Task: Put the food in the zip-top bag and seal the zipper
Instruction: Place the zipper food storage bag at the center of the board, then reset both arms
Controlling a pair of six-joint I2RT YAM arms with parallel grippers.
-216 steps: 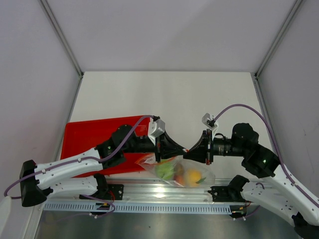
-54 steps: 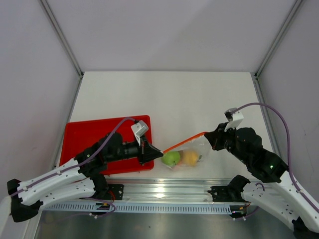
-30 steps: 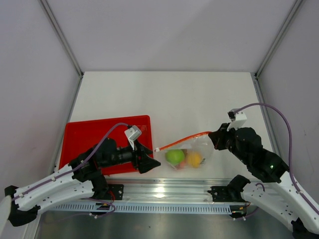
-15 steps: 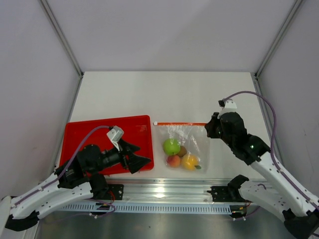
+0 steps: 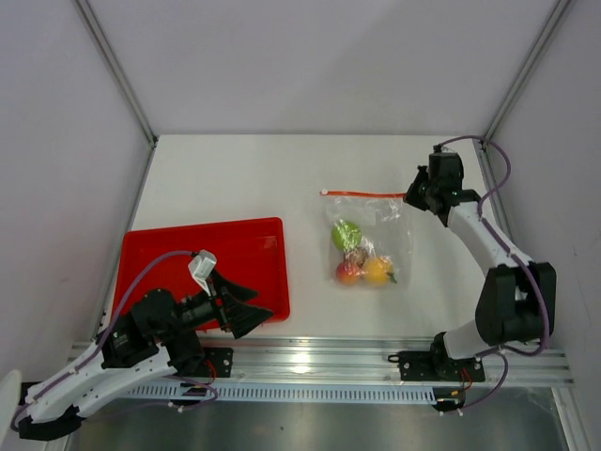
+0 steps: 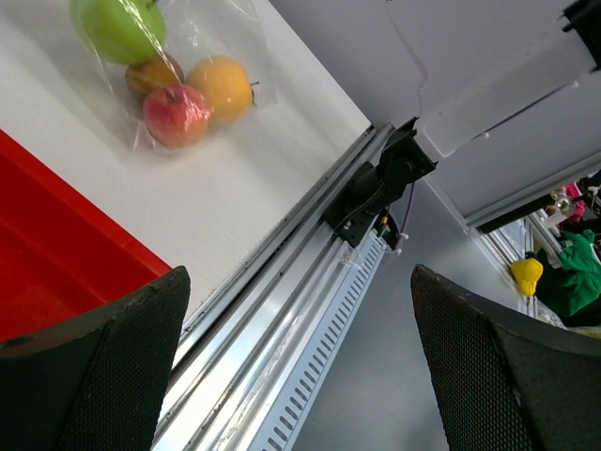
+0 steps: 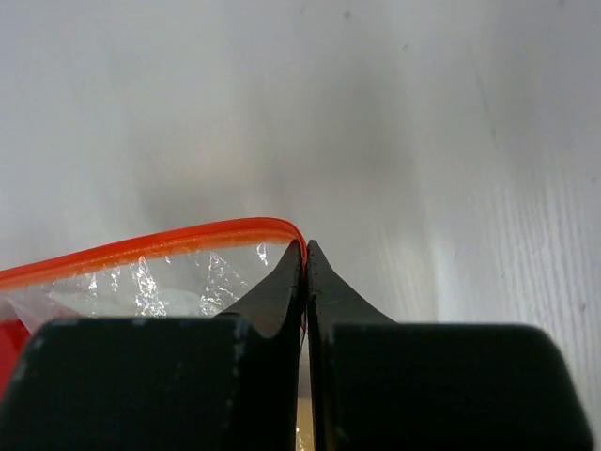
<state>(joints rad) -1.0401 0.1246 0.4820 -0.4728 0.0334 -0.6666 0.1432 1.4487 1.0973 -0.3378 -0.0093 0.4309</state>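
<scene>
A: Top view, placement?
B: Fixed, high, behind the arm bases; faces down; far; covers the whole table (image 5: 235,178).
A: Left wrist view?
B: Low by the front rail (image 6: 282,301), tilted, looking out between the left gripper (image 6: 296,274) fingers; shares tray (image 6: 47,249) corner, rail and bagged fruit (image 6: 174,89) with the top view.
A: Right wrist view?
B: Very near, over the right gripper (image 7: 304,252) tips; shares the orange strip (image 7: 141,244) of the bag (image 7: 178,277).

My left pincer (image 6: 299,282) gapes wide, holding nothing. Beyond it, on the white table (image 6: 235,197), the zip-top bag (image 6: 202,38) holds a green apple (image 6: 117,26), brown fruit (image 6: 153,73), peach (image 6: 176,115) and yellow-orange fruit (image 6: 219,86). A red tray (image 6: 56,254) lies apart from it.
</scene>
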